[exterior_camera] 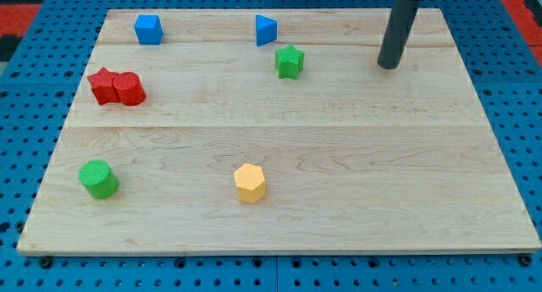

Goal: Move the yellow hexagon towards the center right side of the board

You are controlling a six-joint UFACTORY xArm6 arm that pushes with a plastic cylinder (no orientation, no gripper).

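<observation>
Sitting on the blue pegboard, the big wooden board (279, 140) takes up most of the view. I have no pincer, only my dark rod, so nothing opens and nothing is held. My tip (389, 66) is on the board near the view's top right, well apart from every block. The yellow hexagon (250, 183) sits low on the board, a little left of the middle, with bare wood all around it. It looks small, light and hard, so it should slide easily and might spin if pushed off-middle. I think the best place to push is the middle of its left side. Two red blocks (117, 87) touch each other at the view's left; their shapes are hard to tell.
</observation>
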